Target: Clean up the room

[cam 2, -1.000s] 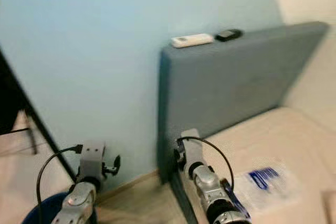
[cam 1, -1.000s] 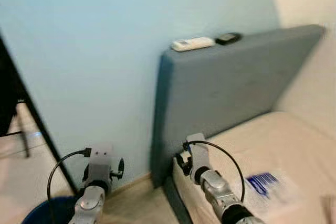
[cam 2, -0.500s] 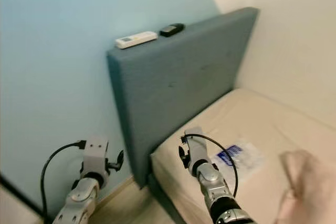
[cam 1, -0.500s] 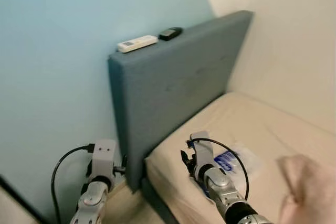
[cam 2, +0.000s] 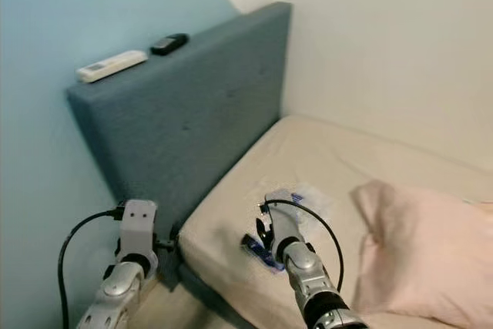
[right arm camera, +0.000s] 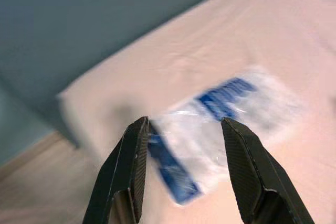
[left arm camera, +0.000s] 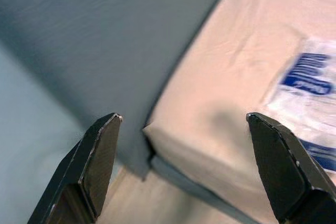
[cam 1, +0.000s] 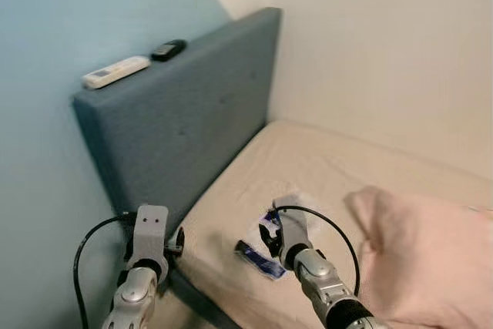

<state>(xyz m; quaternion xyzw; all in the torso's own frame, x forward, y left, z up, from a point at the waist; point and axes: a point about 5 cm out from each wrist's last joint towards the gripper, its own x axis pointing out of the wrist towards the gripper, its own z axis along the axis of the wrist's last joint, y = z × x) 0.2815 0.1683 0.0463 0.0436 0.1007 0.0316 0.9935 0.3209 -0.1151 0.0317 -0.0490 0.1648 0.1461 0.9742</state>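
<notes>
Change since a second ago: my camera has swung right; the headboard now sits left of frame, and the bed and a pink pillow have come into view. The things themselves have not shifted.

Item, plastic bag: clear with blue print, flat on the bed near its corner by the headboard, pillow just beside it.

Item, right gripper: fingers spread moderately, holding nothing, poised over the bag, which lies straight ahead between the fingers. Its long axis runs slantwise across the gap. This arm is the nearer, I judge.

Item, left gripper: spread wide, empty, off the bed's corner; bag to one side.

Items, white remote and a dark object: atop the headboard.
</notes>
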